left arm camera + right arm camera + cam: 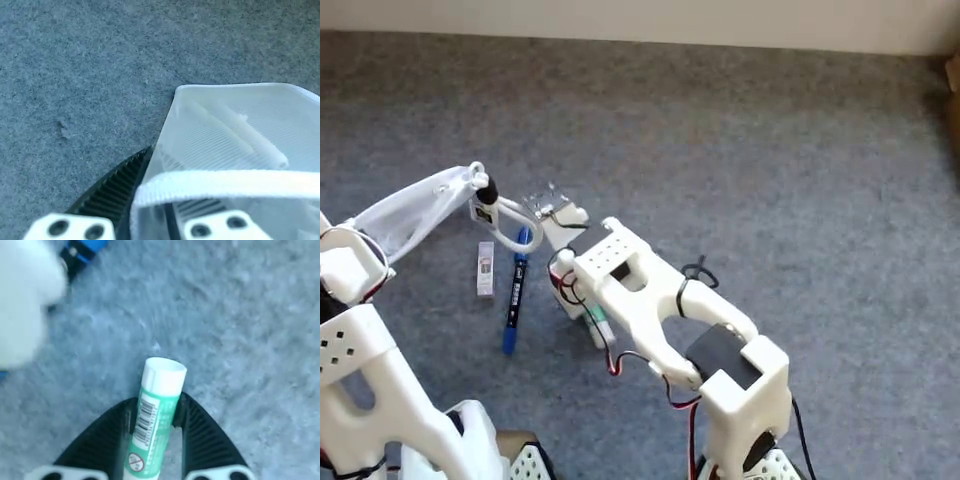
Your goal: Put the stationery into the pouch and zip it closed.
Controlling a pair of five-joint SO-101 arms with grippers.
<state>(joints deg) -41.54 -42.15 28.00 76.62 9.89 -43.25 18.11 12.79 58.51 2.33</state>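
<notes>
Right gripper (157, 422) is clamped snug on the green-and-white glue stick (162, 375), near the blue pen (515, 290) lying on the grey carpet (770, 150). Left gripper (355, 262) has its jaws pinched on 1 end of the white mesh pouch (415, 215), holding it up off the carpet.

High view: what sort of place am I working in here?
Likely an indoor tabletop setup, not a factory: a grey carpet-like surface, a pale wall strip along its far edge, and stationery, a blue pen, a green-and-white glue stick and a white mesh pouch.
</notes>
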